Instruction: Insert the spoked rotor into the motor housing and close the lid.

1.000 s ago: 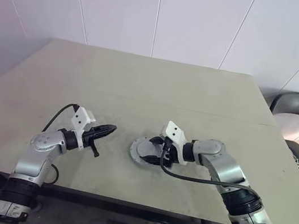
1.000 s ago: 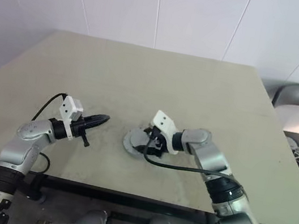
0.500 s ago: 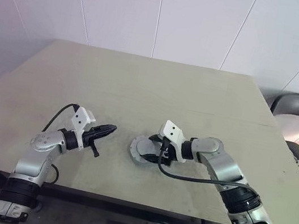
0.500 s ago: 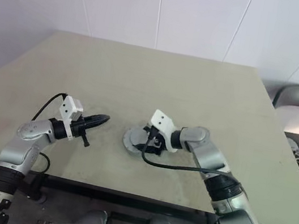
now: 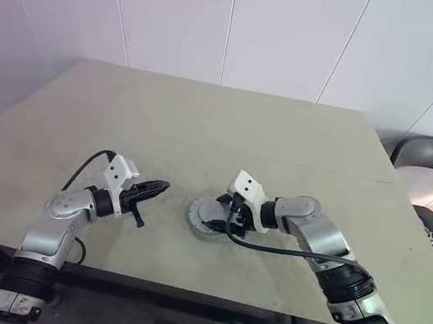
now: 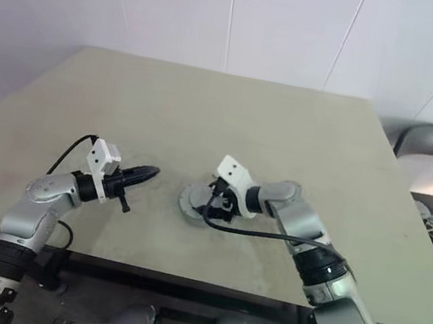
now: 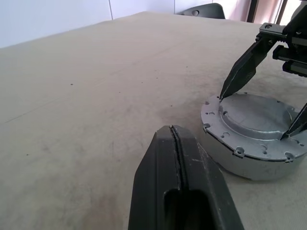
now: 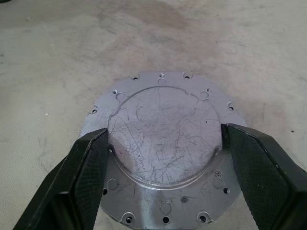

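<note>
The right gripper (image 8: pixel 165 148), two black wedge-shaped fingers spread wide, straddles the raised round centre of a scratched silver-metal disc, the lid (image 8: pixel 165 143), one finger on either side of that raised part and touching or nearly touching its edge; whether they actually squeeze it cannot be told. The lid has a flat outer flange dotted with small screw holes, and it sits closed on top of a short round silver-metal cup, the motor housing (image 7: pixel 244 160), which stands on the beige, lightly scuffed table (image 5: pixel 206 127) near its front edge. The spoked rotor cannot be made out anywhere. The right arm reaches in from the right, its wrist bent so the gripper tilts down onto the lid. The left gripper (image 5: pixel 158 186) is clenched, its two black fingers (image 7: pixel 184 191) pressed together with nothing between them, pointing towards the housing from the left, near it but not touching, just above the table.
</note>
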Tool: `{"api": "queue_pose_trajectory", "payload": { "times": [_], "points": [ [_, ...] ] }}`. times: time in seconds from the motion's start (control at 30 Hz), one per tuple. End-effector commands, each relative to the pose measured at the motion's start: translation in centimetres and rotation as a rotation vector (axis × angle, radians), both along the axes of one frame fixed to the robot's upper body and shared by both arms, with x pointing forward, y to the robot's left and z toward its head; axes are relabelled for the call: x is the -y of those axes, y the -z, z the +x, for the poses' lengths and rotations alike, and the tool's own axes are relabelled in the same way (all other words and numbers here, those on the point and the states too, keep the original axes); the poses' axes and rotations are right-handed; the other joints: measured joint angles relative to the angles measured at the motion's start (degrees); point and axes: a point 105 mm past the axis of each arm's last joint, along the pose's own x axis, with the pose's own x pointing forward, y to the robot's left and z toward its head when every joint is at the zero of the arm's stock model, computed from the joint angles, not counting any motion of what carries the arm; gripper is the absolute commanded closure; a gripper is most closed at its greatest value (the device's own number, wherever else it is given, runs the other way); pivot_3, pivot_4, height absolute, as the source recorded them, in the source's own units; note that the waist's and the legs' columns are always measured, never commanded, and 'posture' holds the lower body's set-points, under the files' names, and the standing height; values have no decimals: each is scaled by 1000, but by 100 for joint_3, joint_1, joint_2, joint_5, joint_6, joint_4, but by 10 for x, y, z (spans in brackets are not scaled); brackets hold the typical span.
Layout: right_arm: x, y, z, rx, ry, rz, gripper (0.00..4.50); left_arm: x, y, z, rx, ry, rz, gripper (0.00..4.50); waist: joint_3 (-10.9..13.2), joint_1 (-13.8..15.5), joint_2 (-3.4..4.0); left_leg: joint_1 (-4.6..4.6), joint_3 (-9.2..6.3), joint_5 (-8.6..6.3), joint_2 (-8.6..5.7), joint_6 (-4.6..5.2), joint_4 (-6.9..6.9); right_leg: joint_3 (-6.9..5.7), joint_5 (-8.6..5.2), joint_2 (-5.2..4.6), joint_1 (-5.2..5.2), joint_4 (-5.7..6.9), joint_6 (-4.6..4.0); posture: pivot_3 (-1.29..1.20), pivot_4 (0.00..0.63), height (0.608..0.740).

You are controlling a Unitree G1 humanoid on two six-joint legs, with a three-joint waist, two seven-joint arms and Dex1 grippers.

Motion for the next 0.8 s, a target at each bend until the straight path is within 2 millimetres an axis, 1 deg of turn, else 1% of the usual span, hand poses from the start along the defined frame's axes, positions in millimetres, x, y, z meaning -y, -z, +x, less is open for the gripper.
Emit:
{"api": "queue_pose_trajectory", "payload": {
  "times": [0.03,0.17,0.4,0.43,0.53,0.57,0.7,0.8],
  "points": [
    [23,30,-13,-99,8,-146,1030,0,-14,4,56,5,-1,4500,-2,16,2,1,0,0,-1,0,0,-2,0,-3,4,-5,0,0,0,740],
    [29,30,-8,-102,50,-173,1030,-1,-15,5,58,6,0,4500,-4,36,0,-8,1,-1,-5,-1,-7,-3,-2,-10,9,-29,2,0,0,740],
    [34,19,-3,-107,70,-182,1030,1,-16,5,62,11,1,4500,-4,127,0,-16,0,-1,-6,-1,-5,-4,-2,-11,5,-34,3,0,0,740],
    [33,17,-3,-103,66,-176,1030,1,-16,5,63,12,1,4500,-4,151,0,-16,1,-1,-6,-1,-4,-4,-2,-11,5,-34,3,0,0,740],
    [21,8,-5,-80,24,-105,1030,3,-16,6,64,15,0,4500,-4,176,-1,-17,0,-1,-6,-1,-3,-5,-2,-11,3,-35,3,0,0,740],
    [20,7,-6,-78,19,-98,1030,3,-16,6,64,15,-1,4500,-4,173,-1,-20,1,-1,-6,-1,-3,-5,-2,-11,1,-35,3,0,0,740],
    [26,16,-10,-72,12,-141,1030,3,-16,7,64,19,-1,4500,-4,175,-1,-34,1,-1,-5,-1,-9,-5,-1,-10,-16,-34,2,0,0,740],
    [39,23,-2,-33,57,-223,1030,3,-15,7,63,20,0,4500,-4,175,-1,-36,1,-1,-6,-1,-12,-7,-1,-10,-18,-34,2,0,0,740]
  ]
}}
